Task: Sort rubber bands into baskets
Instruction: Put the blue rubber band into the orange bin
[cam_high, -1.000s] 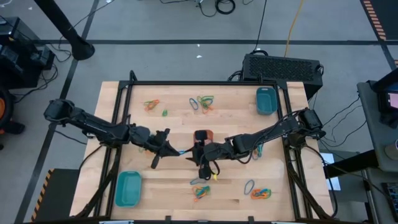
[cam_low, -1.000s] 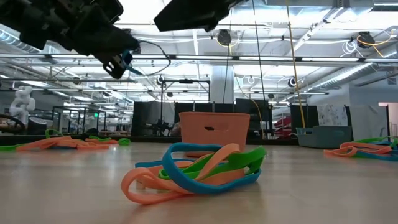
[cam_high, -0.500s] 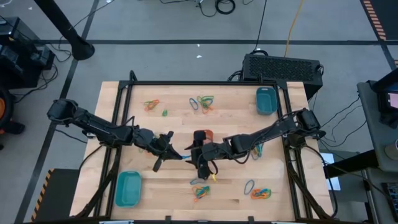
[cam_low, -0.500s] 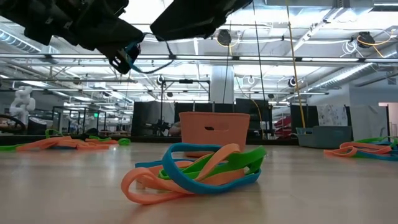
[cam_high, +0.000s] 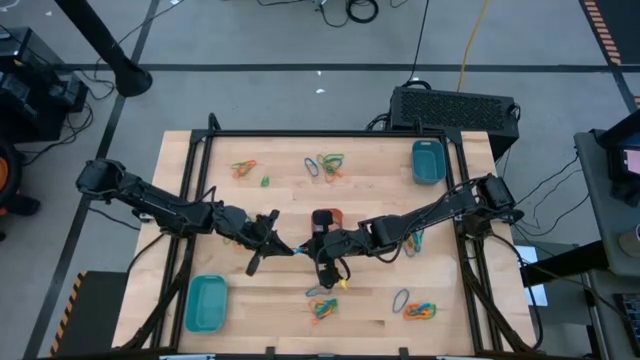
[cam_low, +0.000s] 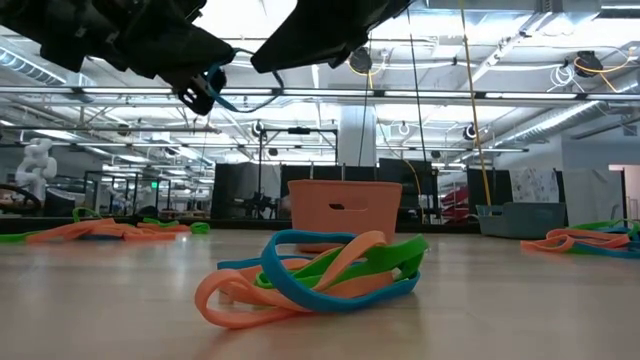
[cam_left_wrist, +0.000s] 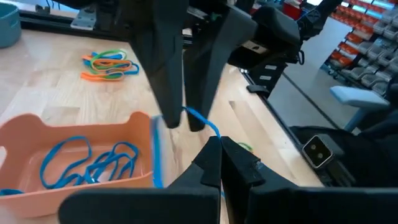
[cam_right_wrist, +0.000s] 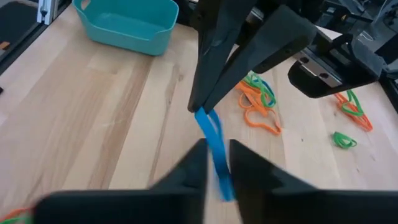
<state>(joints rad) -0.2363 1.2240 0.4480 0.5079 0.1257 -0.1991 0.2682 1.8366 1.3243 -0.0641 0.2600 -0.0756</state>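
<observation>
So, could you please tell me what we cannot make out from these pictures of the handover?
- High view: the blue rubber band between the left gripper and the right gripper is too small to judge who grips it.
- Right wrist view: its own fingers are blurred.
- Low view: the orange basket hides its contents behind its wall.
- Left wrist view: the band's lower end is hidden behind its own fingers.

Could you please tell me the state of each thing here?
left gripper: shut on a blue rubber band, mid-air.
right gripper: at that same band, grip unclear.
orange basket: upright, holding blue bands.
left teal basket: looks empty.
right teal basket: looks empty.
loose rubber bands: tangled on the table.
</observation>
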